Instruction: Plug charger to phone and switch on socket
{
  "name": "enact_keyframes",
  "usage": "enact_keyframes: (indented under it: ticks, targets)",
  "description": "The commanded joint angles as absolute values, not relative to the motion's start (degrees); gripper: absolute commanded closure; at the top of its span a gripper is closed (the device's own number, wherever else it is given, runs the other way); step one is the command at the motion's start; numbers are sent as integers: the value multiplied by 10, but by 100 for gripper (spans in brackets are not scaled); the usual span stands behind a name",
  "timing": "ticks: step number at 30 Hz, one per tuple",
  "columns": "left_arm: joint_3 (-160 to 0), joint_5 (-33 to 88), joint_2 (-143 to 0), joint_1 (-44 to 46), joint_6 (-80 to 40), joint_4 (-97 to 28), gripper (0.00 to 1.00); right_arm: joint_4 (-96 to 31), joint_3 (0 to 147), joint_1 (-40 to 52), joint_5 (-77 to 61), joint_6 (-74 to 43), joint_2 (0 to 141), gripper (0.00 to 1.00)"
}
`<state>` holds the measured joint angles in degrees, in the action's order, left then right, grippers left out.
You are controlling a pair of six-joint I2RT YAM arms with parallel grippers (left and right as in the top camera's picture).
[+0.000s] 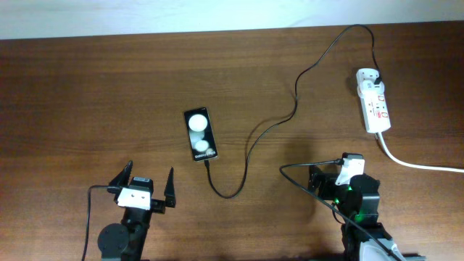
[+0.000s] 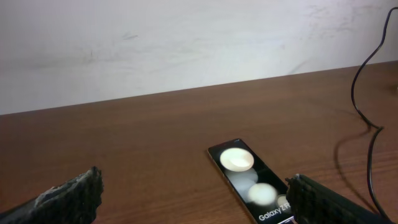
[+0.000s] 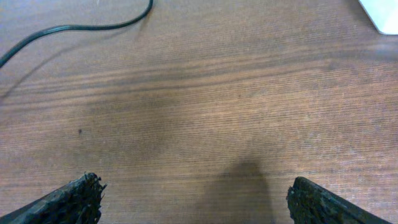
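The phone (image 1: 200,135) lies flat at the middle of the table, its screen showing two white round spots. It also shows in the left wrist view (image 2: 249,183). The charger cable (image 1: 250,145) runs from the phone's near end, loops, and goes up right to a black plug (image 1: 377,72) on the white socket strip (image 1: 373,101). Whether the tip is seated in the phone I cannot tell. My left gripper (image 1: 150,174) is open and empty, below left of the phone (image 2: 199,202). My right gripper (image 1: 330,170) is open and empty (image 3: 196,199), below left of the strip.
The strip's thick white cord (image 1: 420,165) runs off to the right edge. The strip's corner (image 3: 385,15) and a stretch of the black cable (image 3: 74,28) show in the right wrist view. A white wall (image 2: 186,43) stands behind the wooden table (image 1: 87,87).
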<state>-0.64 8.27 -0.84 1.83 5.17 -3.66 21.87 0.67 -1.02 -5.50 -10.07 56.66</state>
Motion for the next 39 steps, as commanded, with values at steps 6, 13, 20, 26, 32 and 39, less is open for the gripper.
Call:
enact_keyframes:
  ticks: [6, 13, 20, 26, 32, 39]
  targets:
    - [-5, 77, -3, 16, 61, -40, 1, 123, 3, -8, -54, -59, 458, 1]
    - [-5, 77, -3, 16, 61, -40, 1, 20, 3, -7, -55, -29, 346, 1]
    - [-5, 77, -3, 16, 61, -40, 1, -42, 3, -7, -60, -13, 215, 1]
    - [-5, 77, -3, 16, 61, -40, 1, -42, 3, -7, -69, -13, 183, 1]
    - [-5, 77, -3, 16, 61, -40, 1, -42, 3, -7, -69, -13, 133, 1]
    - [-5, 77, -3, 16, 61, -40, 1, -42, 3, -7, -69, -13, 42, 1]
